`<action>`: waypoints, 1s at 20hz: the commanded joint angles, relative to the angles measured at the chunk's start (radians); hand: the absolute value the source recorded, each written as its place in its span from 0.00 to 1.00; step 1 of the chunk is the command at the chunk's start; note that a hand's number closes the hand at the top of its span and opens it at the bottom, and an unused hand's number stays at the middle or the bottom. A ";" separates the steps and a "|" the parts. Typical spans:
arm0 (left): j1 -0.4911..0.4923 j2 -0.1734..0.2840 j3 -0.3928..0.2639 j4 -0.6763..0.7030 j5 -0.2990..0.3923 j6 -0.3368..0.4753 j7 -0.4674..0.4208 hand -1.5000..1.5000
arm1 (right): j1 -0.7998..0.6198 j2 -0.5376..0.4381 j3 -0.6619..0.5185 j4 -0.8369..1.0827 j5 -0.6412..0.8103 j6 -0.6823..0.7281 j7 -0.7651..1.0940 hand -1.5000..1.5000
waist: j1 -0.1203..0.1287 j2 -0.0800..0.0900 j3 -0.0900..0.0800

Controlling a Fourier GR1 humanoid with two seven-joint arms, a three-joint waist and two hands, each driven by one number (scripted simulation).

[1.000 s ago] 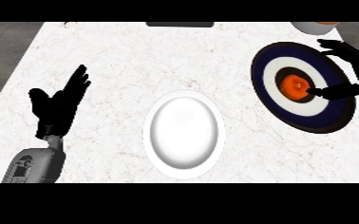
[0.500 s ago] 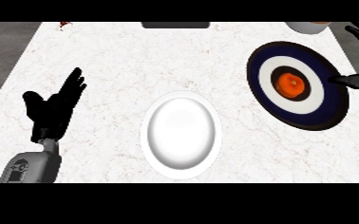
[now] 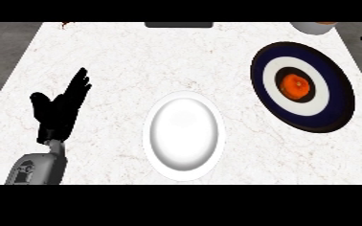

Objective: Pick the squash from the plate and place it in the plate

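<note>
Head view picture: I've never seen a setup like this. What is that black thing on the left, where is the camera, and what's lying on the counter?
The camera sits in a humanoid robot's head, looking steeply down at a white marble counter. The black shape is the robot's left hand on a grey forearm, resting open with fingers up; it holds nothing. The right hand is out of view. In the middle lies an empty white plate. At the right, a dark blue and white ringed plate carries the orange squash. A bowl peeks in at the top right.

Squash [image 3: 295, 84] on right plate [image 3: 332, 105].
</note>
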 commanded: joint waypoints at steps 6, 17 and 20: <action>0.020 -0.014 0.003 0.019 0.001 -0.027 -0.054 0.50 | 0.070 -0.081 -0.002 0.093 0.003 0.122 -0.184 0.00 | 0.016 0.008 0.002; -0.029 -0.004 0.023 0.036 -0.007 -0.021 -0.031 0.50 | 0.127 -0.116 0.037 0.127 0.045 0.089 -0.285 0.00 | 0.021 0.011 0.004; -0.056 -0.024 0.000 0.033 -0.010 -0.022 -0.004 0.50 | 0.119 -0.108 0.045 0.143 0.060 0.029 -0.298 0.00 | 0.028 0.016 0.005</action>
